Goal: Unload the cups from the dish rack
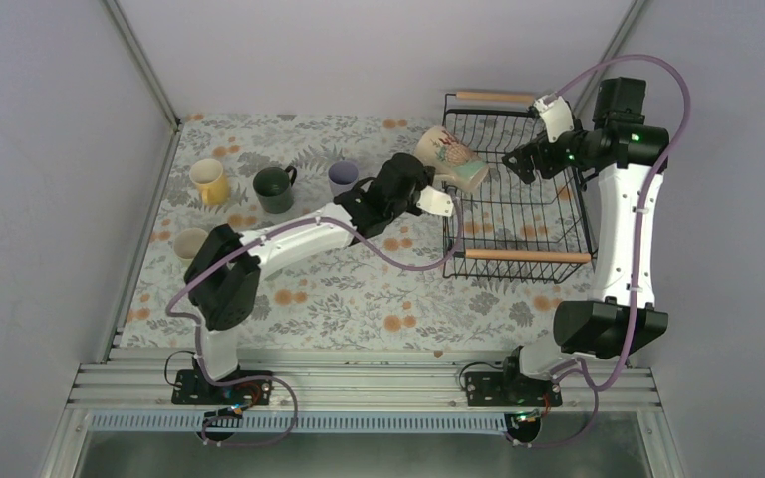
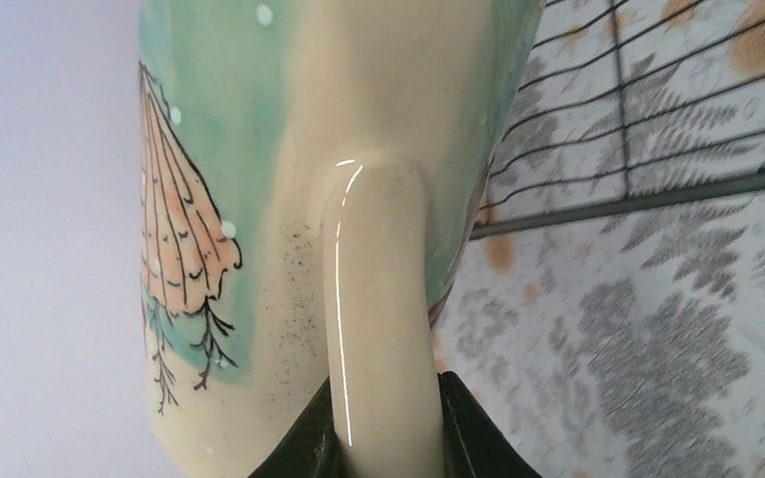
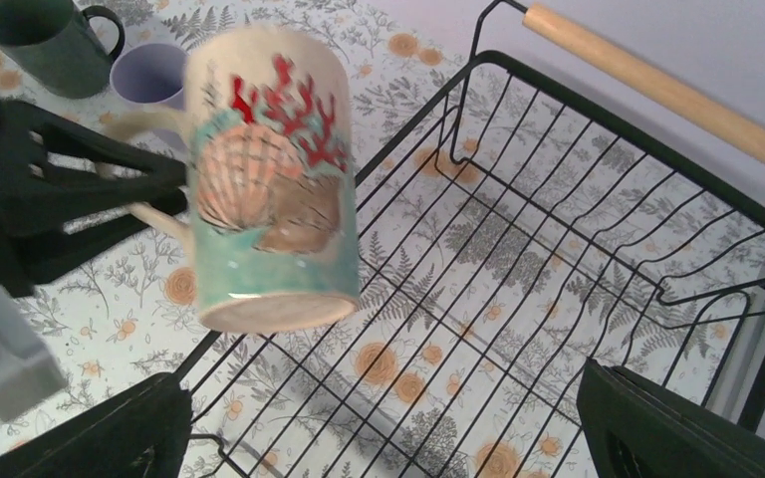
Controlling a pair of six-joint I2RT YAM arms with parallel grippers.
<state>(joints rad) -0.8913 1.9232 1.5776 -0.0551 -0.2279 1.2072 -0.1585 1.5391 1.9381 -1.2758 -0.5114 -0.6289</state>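
My left gripper (image 1: 422,181) is shut on the handle (image 2: 382,329) of a beige and mint mug with a seashell print (image 1: 450,159). It holds the mug tilted in the air over the left edge of the black wire dish rack (image 1: 528,256). In the right wrist view the mug (image 3: 269,179) hangs above the rack's wire floor (image 3: 518,249), which holds no other cup in view. My right gripper (image 1: 516,164) is open and empty over the rack, just right of the mug; its fingers (image 3: 110,428) stand wide apart.
Four mugs stand on the floral tablecloth at the left: yellow (image 1: 209,181), dark green (image 1: 275,189), lavender (image 1: 343,177) and beige (image 1: 190,242). The rack's wooden handles (image 1: 496,97) lie at its near and far sides. Grey walls close in the table.
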